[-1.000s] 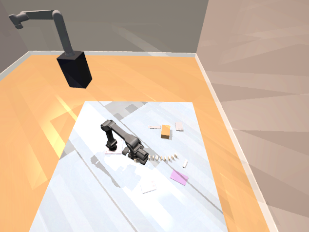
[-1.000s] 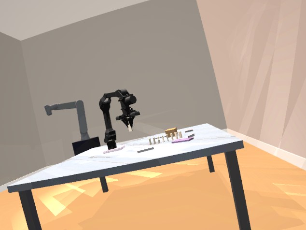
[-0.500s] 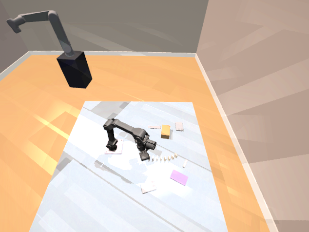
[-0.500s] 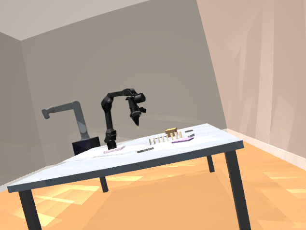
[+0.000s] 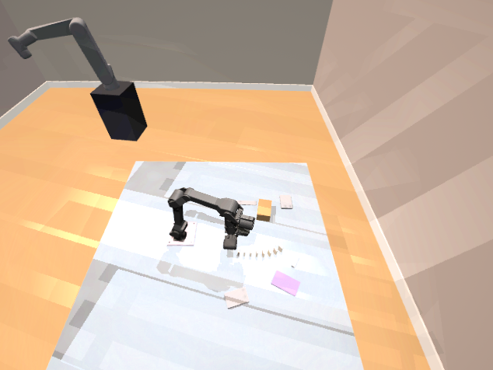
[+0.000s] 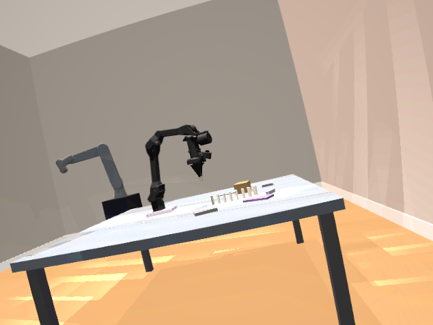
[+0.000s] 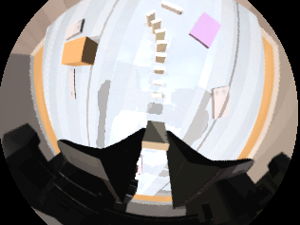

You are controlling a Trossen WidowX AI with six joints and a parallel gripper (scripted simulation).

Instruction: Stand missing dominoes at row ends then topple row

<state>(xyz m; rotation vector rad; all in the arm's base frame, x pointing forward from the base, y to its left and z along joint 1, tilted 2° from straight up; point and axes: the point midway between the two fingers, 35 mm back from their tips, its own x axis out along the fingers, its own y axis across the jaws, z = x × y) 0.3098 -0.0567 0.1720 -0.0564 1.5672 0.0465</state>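
Note:
My gripper (image 6: 201,178) (image 7: 156,137) is shut on a domino (image 7: 156,132), held upright between the fingertips high above the table. In the wrist view it is in line with the row, just off its near end. In the top view the arm hides the fingertips. The row of several standing dominoes (image 5: 269,253) (image 6: 224,197) (image 7: 160,58) is upright and curves at its far end. Another domino (image 5: 295,262) (image 7: 172,7) lies flat beyond the far end of the row, apart from it.
An orange box (image 5: 263,210) (image 6: 242,186) (image 7: 78,51) stands to one side of the row. A purple plate (image 5: 285,283) (image 6: 258,198) (image 7: 205,29) and a pale plate (image 5: 236,298) (image 7: 220,102) lie on the other side. Another pale plate (image 5: 285,201) and a thin strip (image 7: 73,84) lie near the box.

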